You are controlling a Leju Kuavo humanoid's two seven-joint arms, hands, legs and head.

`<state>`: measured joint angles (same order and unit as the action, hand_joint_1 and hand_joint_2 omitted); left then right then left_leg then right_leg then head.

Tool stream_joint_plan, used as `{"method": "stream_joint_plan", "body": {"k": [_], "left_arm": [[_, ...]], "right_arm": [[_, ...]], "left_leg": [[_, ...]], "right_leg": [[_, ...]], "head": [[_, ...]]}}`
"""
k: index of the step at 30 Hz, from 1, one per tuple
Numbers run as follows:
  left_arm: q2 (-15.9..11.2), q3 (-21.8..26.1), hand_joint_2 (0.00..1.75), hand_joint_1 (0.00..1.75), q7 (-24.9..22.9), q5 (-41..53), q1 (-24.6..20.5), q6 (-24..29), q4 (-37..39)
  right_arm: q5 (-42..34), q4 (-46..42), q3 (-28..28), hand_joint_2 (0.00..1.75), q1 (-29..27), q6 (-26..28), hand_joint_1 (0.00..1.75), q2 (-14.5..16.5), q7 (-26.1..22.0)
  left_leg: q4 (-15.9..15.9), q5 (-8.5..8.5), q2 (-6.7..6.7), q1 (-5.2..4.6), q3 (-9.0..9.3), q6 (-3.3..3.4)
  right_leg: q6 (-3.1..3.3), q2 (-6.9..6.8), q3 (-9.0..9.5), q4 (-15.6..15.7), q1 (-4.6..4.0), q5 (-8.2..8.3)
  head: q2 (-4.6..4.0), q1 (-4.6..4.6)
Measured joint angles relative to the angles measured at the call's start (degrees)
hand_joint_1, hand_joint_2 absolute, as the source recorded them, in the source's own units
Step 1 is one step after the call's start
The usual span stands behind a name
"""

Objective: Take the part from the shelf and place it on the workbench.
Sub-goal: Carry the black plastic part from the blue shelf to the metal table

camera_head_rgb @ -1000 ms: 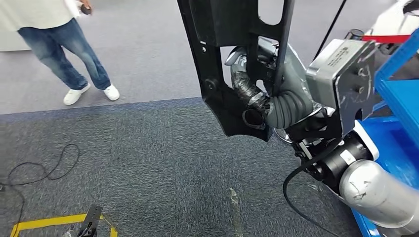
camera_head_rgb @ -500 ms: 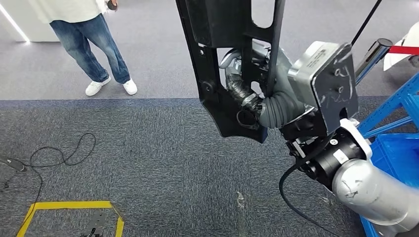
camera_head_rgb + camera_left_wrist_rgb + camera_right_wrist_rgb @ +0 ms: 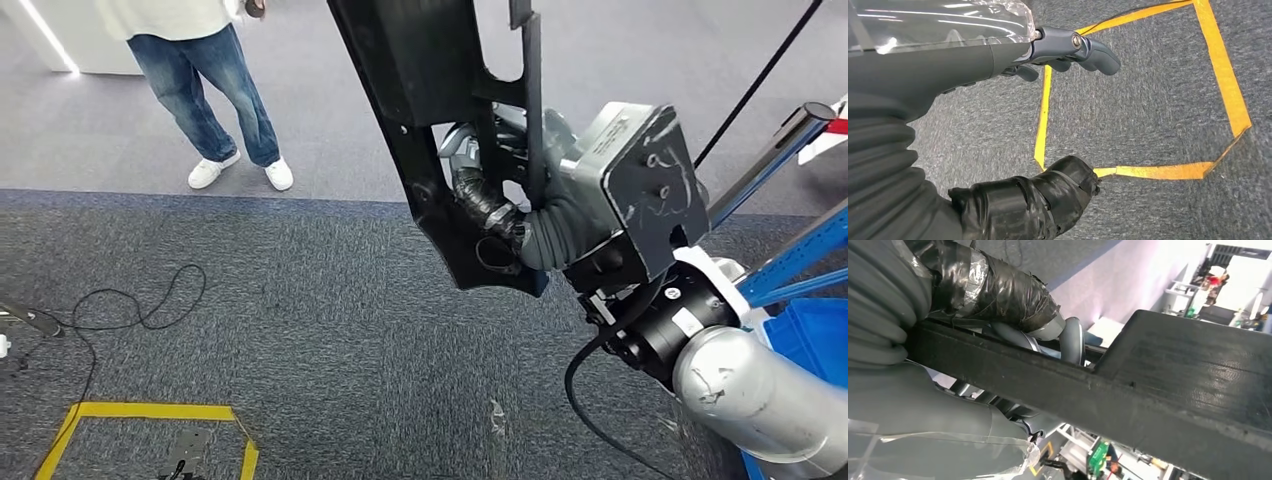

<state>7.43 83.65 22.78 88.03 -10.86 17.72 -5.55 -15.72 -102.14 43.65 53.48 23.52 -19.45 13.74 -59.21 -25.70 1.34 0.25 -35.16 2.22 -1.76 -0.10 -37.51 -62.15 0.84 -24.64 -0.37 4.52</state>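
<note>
Grey carpet, part carried clear of the blue shelf [image 3: 800,255]
Black part [image 3: 440,130] hangs gripped in right hand [image 3: 500,215]; left hand [image 3: 1048,100] empty, fingers apart; view has swung leftward, so grey carpet lies ahead

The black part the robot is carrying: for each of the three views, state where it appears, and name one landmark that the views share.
Head view: the black part hangs top centre, gripped by the right hand.
Left wrist view: not in it; left hand above yellow floor tape.
Right wrist view: a dark bar running diagonally across.
Shared landmark: the yellow floor tape.
</note>
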Motion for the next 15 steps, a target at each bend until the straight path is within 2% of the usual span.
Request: {"method": "stream_joint_plan", "body": {"k": [2, 4, 6, 7, 9, 10, 11, 12, 14, 15], "left_arm": [[0.0, 0.04, 1.75, 0.0, 0.1, 0.02, 0.02, -0.07, 0.0], [0.01, 0.09, 1.75, 0.0, 0.26, 0.08, 0.05, 0.03, 0.0], [0.07, 0.11, 1.75, 0.0, 0.36, 0.22, 0.13, 0.58, 0.01], [0.08, 0.11, 1.75, 0.0, 0.32, 0.28, 0.16, 1.11, 0.02], [0.04, 0.13, 1.75, 0.0, 0.16, 0.34, 0.2, 2.17, 0.02], [0.01, 0.14, 1.75, 0.0, 0.08, 0.35, 0.26, 2.54, 0.02], [0.0, 0.16, 1.75, 0.0, 0.04, 0.36, 0.35, 2.73, 0.02], [0.0, 0.18, 1.75, 0.0, 0.02, 0.36, 0.43, 2.81, 0.02], [0.01, 0.2, 1.75, 0.0, -0.08, 0.38, 0.53, 3.09, 0.02], [0.01, 0.2, 1.75, 0.0, -0.23, 0.39, 0.53, 3.56, 0.02]], "right_arm": [[-0.01, 0.01, 0.01, 1.75, 0.14, -0.07, 1.75, 0.01, -0.01], [-0.02, -0.01, 0.01, 1.75, 0.24, -0.14, 1.75, 0.02, 0.01], [-0.02, -0.02, 0.0, 1.75, 0.27, -0.35, 1.75, 0.01, 0.07], [-0.02, -0.03, 0.0, 1.75, 0.26, -0.53, 1.75, 0.01, 0.09], [-0.04, -0.03, 0.02, 1.75, 0.15, -0.83, 1.75, 0.01, 0.09], [-0.06, -0.03, 0.04, 1.75, 0.02, -0.89, 1.75, 0.01, 0.12], [-0.08, -0.02, 0.05, 1.75, -0.12, -0.88, 1.75, 0.0, 0.16], [-0.09, -0.02, 0.05, 1.75, -0.22, -0.87, 1.75, 0.0, 0.19], [-0.11, -0.02, 0.07, 1.75, -0.28, -0.86, 1.75, 0.0, 0.21], [-0.13, -0.02, 0.07, 1.75, -0.22, -0.85, 1.75, 0.0, 0.23]], "left_leg": [[-0.16, -0.54, 0.09, -0.12, 0.16, -0.65], [-0.19, -0.96, 0.06, 0.07, 0.36, -1.26], [-2.16, -1.91, -0.22, 0.29, -0.24, -1.89], [-4.71, -2.83, -0.38, 0.39, -1.51, -2.18], [-11.76, -4.77, -0.56, 0.47, -5.77, -2.7], [-14.37, -4.96, -0.6, 0.52, -7.76, -2.88], [-15.15, -4.13, -0.67, 0.58, -8.91, -3.0], [-13.82, -2.3, -0.76, 0.65, -9.01, -3.06], [-7.07, 2.49, -1.04, 0.74, -6.82, -3.08], [-3.92, 3.82, -1.11, 0.64, -5.45, -2.96]], "right_leg": [[0.37, 0.07, 1.37, 2.69, -0.28, -0.06], [0.88, 0.08, 1.98, 3.12, -0.27, -0.39], [1.54, 0.0, 3.0, 3.58, -0.11, -0.65], [1.86, -0.05, 3.57, 3.74, -0.03, -0.87], [2.21, -0.11, 4.5, 3.77, -0.07, -1.63], [2.19, -0.1, 4.99, 3.75, -0.06, -2.09], [2.1, -0.09, 5.58, 3.72, -0.02, -2.61], [1.96, -0.07, 6.25, 3.7, 0.04, -3.18], [1.49, -0.1, 7.62, 3.7, 0.15, -4.45], [1.15, -0.06, 8.07, 3.64, 0.09, -5.0]], "head": [[0.0, -0.01], [0.0, -0.03], [0.01, 0.09], [0.02, 0.18], [0.02, 0.36], [0.01, 0.35], [0.01, 0.37], [0.01, 0.35], [0.01, 0.31], [0.01, 0.34]]}}
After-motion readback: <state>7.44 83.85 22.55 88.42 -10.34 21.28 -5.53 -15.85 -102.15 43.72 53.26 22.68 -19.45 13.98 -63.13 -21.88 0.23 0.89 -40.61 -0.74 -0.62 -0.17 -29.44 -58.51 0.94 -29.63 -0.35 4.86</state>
